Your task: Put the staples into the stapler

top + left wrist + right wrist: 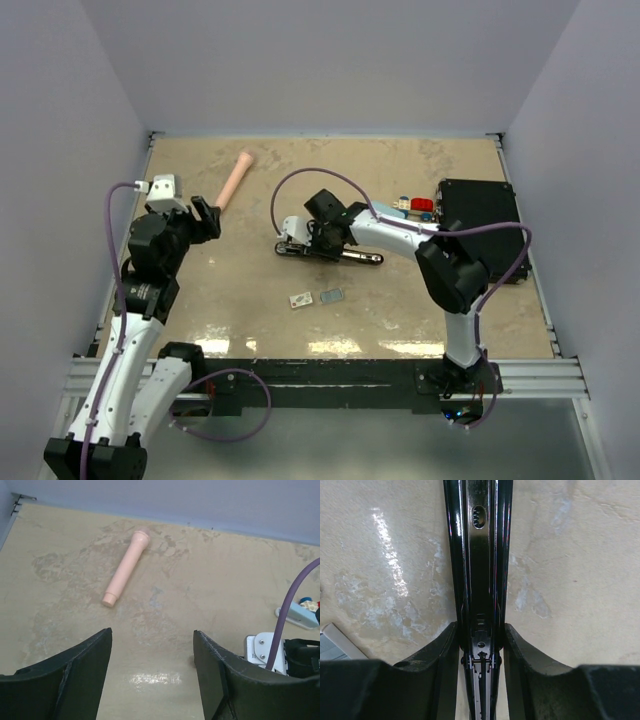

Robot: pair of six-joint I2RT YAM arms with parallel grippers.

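White staples box (300,299) and grey-blue tray (331,296) lie side by side on the surface (250,300), lower centre of the top view. Just above them in the frame lies the black stapler (360,257) — pinched across its body by the right fingers (442,655). The left fingers (90,655) are spread and hold nothing — mid-left, near a pink cylinder (126,570).

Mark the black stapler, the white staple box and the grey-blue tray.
Black stapler (362,258), top view, base bar.
White staple box (299,299), top view, top face.
Grey-blue tray (332,296), top view, centre.
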